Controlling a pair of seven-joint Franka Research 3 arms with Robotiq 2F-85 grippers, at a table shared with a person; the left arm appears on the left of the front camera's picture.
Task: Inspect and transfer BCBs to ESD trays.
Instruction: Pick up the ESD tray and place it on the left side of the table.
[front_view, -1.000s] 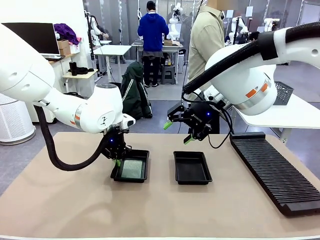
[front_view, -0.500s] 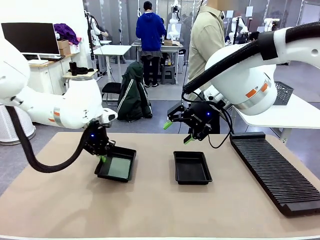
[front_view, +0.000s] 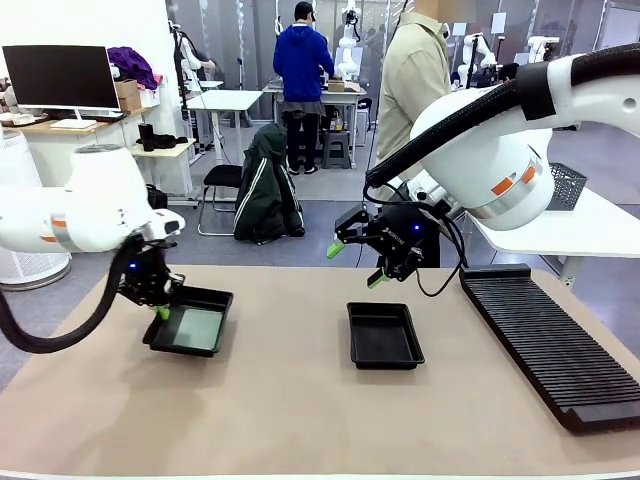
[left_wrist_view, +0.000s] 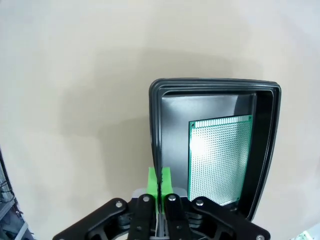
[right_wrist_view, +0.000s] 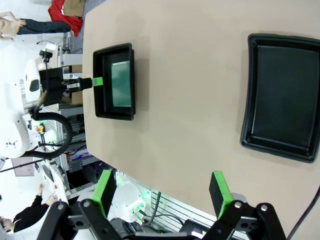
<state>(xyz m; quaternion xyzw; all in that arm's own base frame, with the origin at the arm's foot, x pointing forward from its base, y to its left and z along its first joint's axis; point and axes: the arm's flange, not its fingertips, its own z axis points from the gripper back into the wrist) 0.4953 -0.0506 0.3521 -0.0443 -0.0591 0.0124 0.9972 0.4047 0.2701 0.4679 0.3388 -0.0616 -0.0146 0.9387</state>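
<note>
Here left jaws clamp tray (left_wrist_view: 172, 135) rim, BCB (left_wrist_view: 220, 160) just beside

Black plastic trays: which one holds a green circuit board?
The shallow black plastic tray pinched by the left gripper; the identical middle tray lies empty.

We record the table (front_view: 300, 420): matt beige top, smooth and even.
Loaded ESD tray (left_wrist_view: 215, 84): black moulded plastic, stepped rim, a soft sheen on its walls.
Bare ESD tray (front_view: 385, 338): the same black plastic, dull satin floor.
BCB (left_wrist_view: 220, 160): green board, finely dotted all over, glossy enough to carry a white glare spot.
Rack (front_view: 550, 340): black, ribbed, matt.
Left gripper (left_wrist_view: 159, 180) and right gripper (right_wrist_view: 161, 182): black semi-gloss bodies, smooth bright-green pads (right_wrist_view: 104, 187).
We note the arm shells (front_view: 490, 150): white, glossy, plastic-looking.
</note>
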